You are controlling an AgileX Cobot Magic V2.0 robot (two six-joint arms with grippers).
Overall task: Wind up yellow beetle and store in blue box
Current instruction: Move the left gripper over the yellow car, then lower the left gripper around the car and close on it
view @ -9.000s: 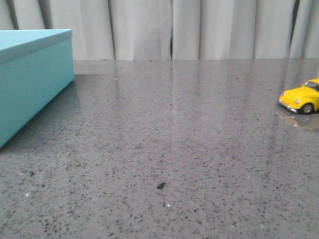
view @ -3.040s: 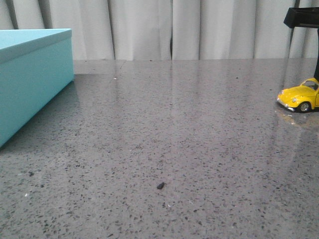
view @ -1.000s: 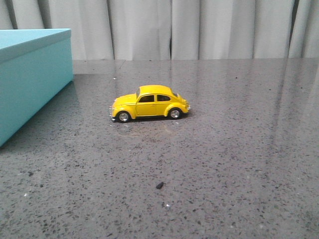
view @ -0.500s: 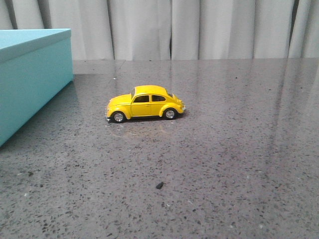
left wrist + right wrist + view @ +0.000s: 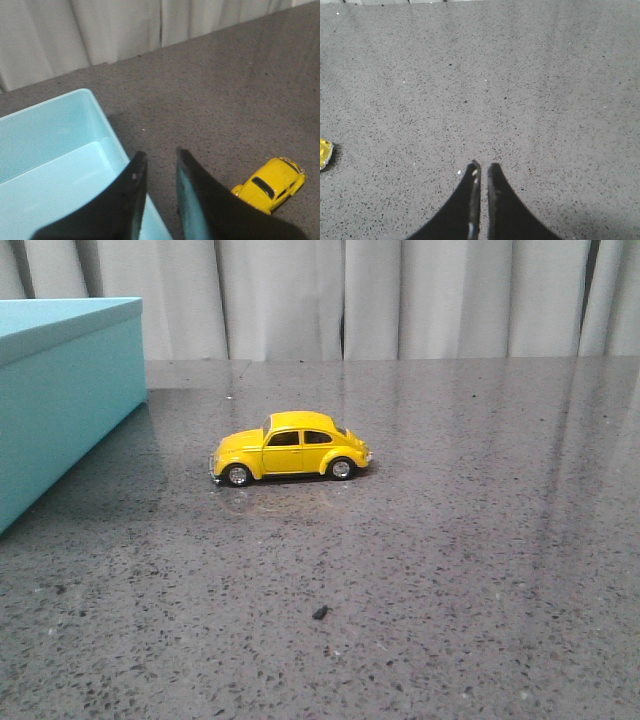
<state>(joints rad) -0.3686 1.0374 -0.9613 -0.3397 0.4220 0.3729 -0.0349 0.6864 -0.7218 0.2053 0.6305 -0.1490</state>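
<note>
The blue box [image 5: 60, 390] is cut off at the left edge of the front view, so only its right-hand side and part of its top show there. The left wrist view looks down into it: the box is open, and its pale inside [image 5: 50, 165] is partly covered by the dark fingers of the left gripper [image 5: 159, 162]. Neither arm appears in the front view.

The yellow car [image 5: 290, 448] stands on its four wheels on the grey speckled surface [image 5: 450, 540], side-on, nose toward the box and well apart from it. In the left wrist view the car [image 5: 270, 184] shows from above, its front end partly hidden behind one finger. In the right wrist view only a sliver of yellow [image 5: 324, 152] shows at the frame edge.

The left jaws stand a little apart with nothing between them, hanging over the right-hand side of the box rim. The jaws of the right gripper [image 5: 481, 169] are nearly together, a thin slit between the tips, holding nothing, above bare surface.

Open surface lies all around the car, with a small dark speck [image 5: 321, 612] in front of it. Grey curtains [image 5: 400, 300] close off the far edge.
</note>
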